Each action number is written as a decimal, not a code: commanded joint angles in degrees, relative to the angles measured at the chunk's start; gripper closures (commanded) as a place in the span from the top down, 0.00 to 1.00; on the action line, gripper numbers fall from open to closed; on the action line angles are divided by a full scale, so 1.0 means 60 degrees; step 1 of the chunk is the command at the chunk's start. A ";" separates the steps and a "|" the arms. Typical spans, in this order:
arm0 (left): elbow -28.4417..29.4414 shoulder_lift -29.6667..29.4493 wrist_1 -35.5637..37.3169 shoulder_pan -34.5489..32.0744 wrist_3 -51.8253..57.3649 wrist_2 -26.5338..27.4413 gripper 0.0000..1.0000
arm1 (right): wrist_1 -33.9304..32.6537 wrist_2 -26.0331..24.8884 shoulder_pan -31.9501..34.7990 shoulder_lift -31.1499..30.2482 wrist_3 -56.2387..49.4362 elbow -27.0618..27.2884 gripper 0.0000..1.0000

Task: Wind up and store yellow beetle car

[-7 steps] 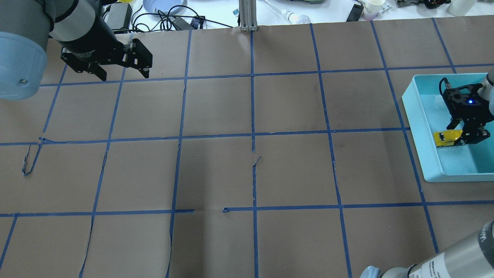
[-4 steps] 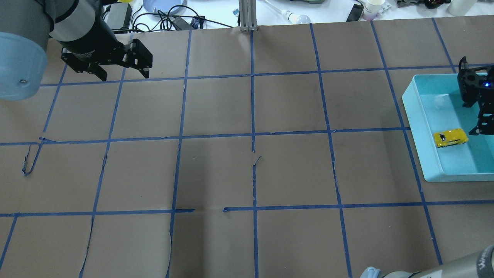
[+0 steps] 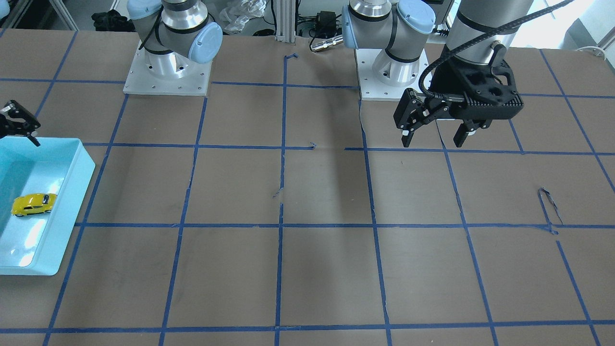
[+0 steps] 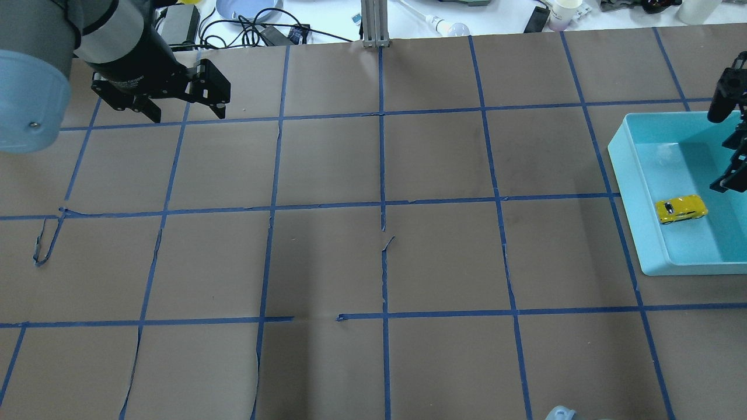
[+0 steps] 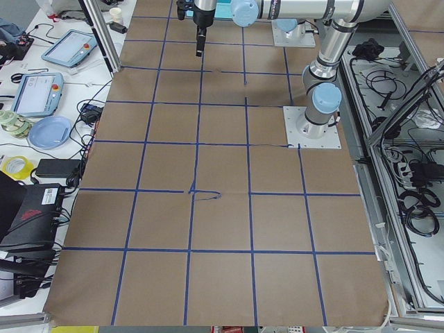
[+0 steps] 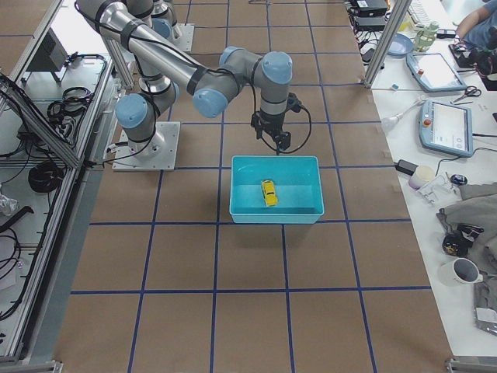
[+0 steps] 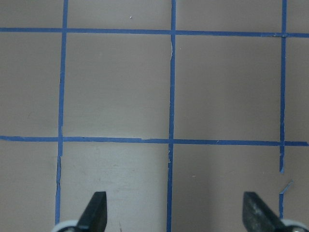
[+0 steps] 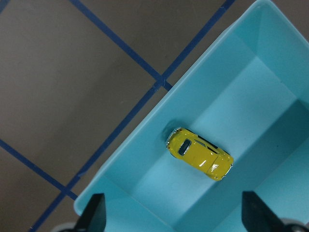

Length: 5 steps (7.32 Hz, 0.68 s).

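The yellow beetle car [image 4: 680, 209] lies on its wheels on the floor of the teal bin [image 4: 627, 198], near the bin's left wall. It also shows in the front view [image 3: 33, 204], the right side view [image 6: 269, 192] and the right wrist view [image 8: 199, 153]. My right gripper [image 4: 715, 151] hangs open and empty above the bin, clear of the car; its fingertips [image 8: 94, 210] frame the car from above. My left gripper [image 4: 188, 115] is open and empty above the table's far left, also seen in the front view [image 3: 432, 142].
The bin [image 3: 72, 192] stands at the table's right end. Brown paper with a blue tape grid [image 4: 382, 204] covers the table. Cables, a plate and cups [image 4: 245, 11] lie beyond the far edge.
My right gripper has let go of the car, opened and pulled up and away toward the bin's far side. The car now rests alone in the bin. The left arm has not moved.
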 commanded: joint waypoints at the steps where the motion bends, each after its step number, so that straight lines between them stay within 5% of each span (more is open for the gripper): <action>1: -0.0002 -0.0002 -0.0003 0.0011 0.0000 -0.0004 1.00 | 0.0783 0.0026 0.1399 -0.0475 0.4326 -0.0544 1.00; 3: -0.0002 0.0013 -0.0003 -0.0004 0.0000 -0.0004 1.00 | 0.1973 0.0054 0.2370 -0.0228 0.7126 -0.1555 1.00; 5: -0.0002 -0.0002 -0.0003 -0.0004 0.0000 -0.0004 1.00 | 0.2544 0.0975 0.2809 -0.0446 0.8399 -0.1632 1.00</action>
